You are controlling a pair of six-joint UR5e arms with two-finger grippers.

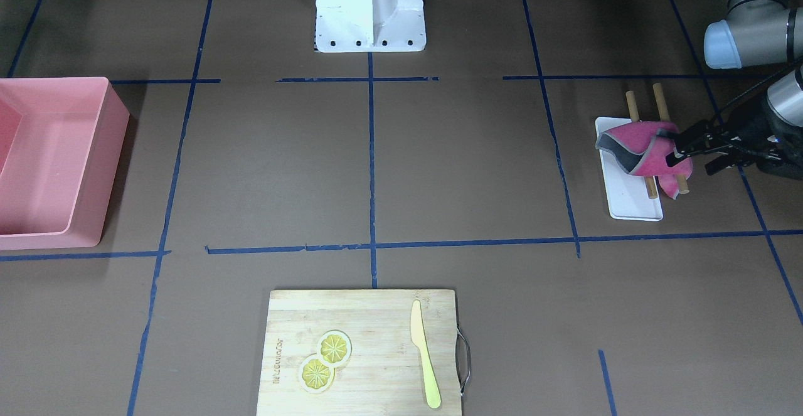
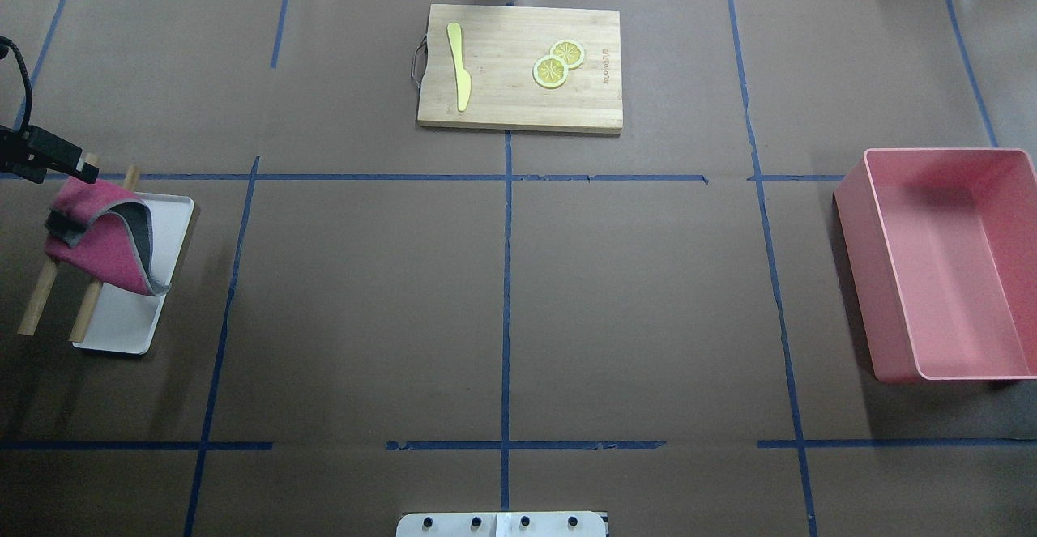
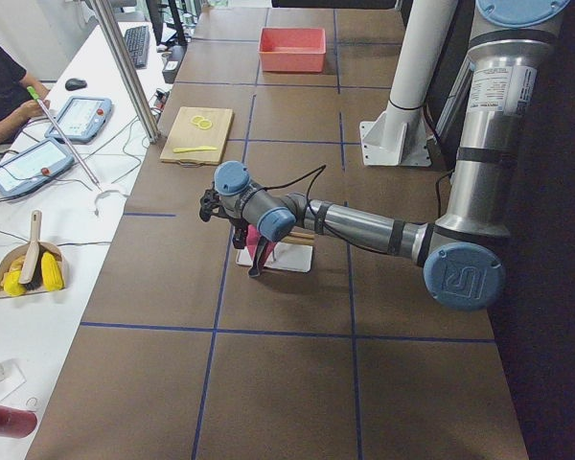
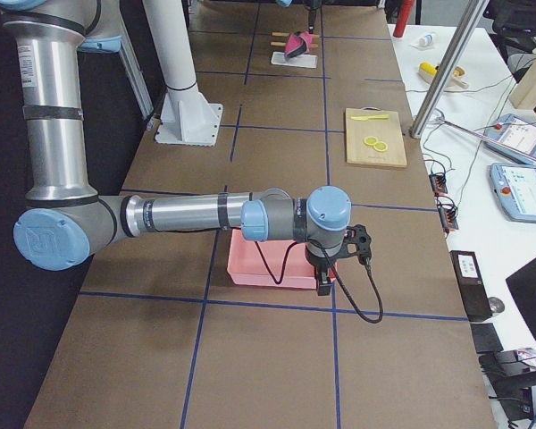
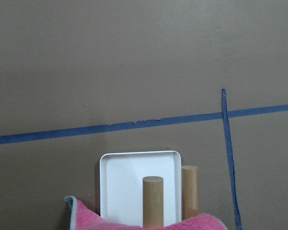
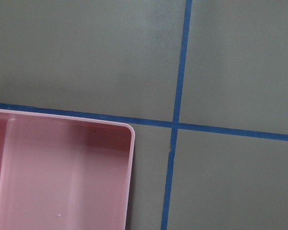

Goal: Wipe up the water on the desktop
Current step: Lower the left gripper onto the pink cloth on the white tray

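The desktop (image 2: 364,294) is dark brown with blue tape lines; I see no water on it. A pink cloth with a grey edge (image 1: 640,146) hangs over two wooden dowels (image 1: 632,105) on a white tray (image 1: 633,206), at the robot's left end. My left gripper (image 1: 676,147) is open above the cloth and holds nothing. The cloth (image 2: 101,237) and tray (image 2: 121,326) also show in the overhead view. My right gripper (image 4: 323,284) shows only in the exterior right view, over the near edge of the pink bin; I cannot tell whether it is open or shut.
A pink bin (image 2: 940,262) stands at the robot's right end. A wooden cutting board (image 2: 518,67) with two lemon slices (image 2: 557,63) and a yellow knife (image 2: 460,67) lies at the far middle. The white robot base (image 1: 370,8) stands mid-table.
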